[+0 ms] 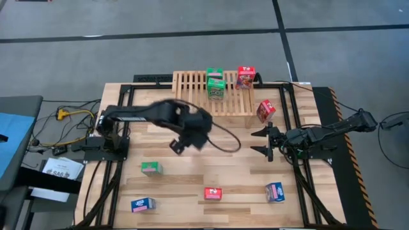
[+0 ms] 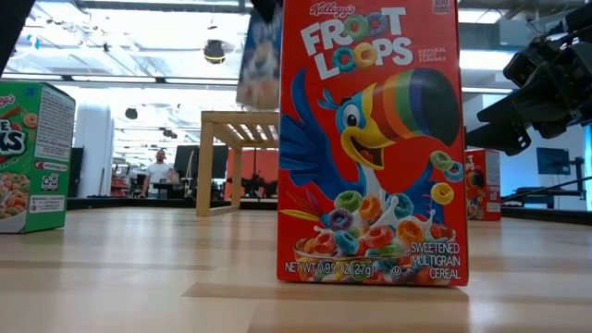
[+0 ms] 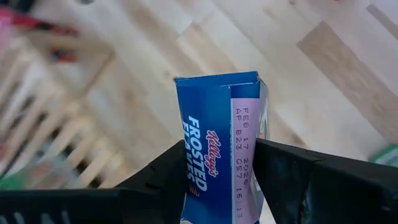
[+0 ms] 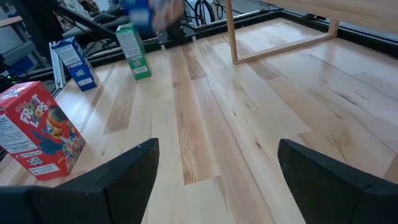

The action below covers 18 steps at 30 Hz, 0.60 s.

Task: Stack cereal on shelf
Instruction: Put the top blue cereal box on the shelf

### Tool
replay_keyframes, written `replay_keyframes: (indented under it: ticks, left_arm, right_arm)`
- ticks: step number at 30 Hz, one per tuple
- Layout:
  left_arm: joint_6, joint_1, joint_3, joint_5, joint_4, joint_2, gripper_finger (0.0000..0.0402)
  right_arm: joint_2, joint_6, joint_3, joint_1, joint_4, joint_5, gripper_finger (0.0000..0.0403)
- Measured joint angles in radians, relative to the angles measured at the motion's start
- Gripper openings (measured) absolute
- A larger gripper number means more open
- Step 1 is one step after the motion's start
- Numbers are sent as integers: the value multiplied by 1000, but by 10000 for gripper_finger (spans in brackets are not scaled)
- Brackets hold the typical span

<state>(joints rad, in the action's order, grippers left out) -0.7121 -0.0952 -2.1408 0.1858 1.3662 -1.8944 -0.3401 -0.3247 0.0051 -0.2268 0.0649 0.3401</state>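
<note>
My left gripper [image 1: 192, 134] hovers over the table's middle, near the rack's front, shut on a blue cereal box [image 3: 221, 124], which also shows high up in the low view [image 2: 259, 55]. The light-wood slatted rack [image 1: 214, 92] stands at the far edge. It carries two green boxes [image 1: 216, 84] and a red box [image 1: 246, 76]. Another red box [image 1: 266, 110] stands tilted on the table by the rack's right end. My right gripper [image 1: 263, 142] is open and low over the table at the right, touching nothing. My left gripper pinches the blue box between its two fingers [image 3: 168, 177], one on the printed face [image 3: 199, 155] and one on the opposite side. The box's end [image 3: 217, 79] sticks out past the fingertips. The box is lifted clear of the table.
Loose boxes stand on the near half of the table: green [image 1: 151, 168], blue [image 1: 142, 204], red [image 1: 213, 193] and blue [image 1: 275, 191]. Bare wood lies between my grippers and in front of the rack. A black frame runs along the table's edges [image 1: 300, 185].
</note>
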Motion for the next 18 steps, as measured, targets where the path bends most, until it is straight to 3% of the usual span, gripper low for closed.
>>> replay_keyframes:
  ticks: [8, 14, 18]
  left_arm:
    - [13, 140, -218, 88, 129, 78, 156]
    - [-10, 337, -189, 81, 45, 123, 155]
    - [-29, 476, -187, 21, -9, 106, 155]
  right_arm:
    - [0, 1, 0, 0, 0, 0, 354]
    - [0, 1, 0, 0, 0, 0, 354]
    - [0, 4, 0, 0, 0, 0, 354]
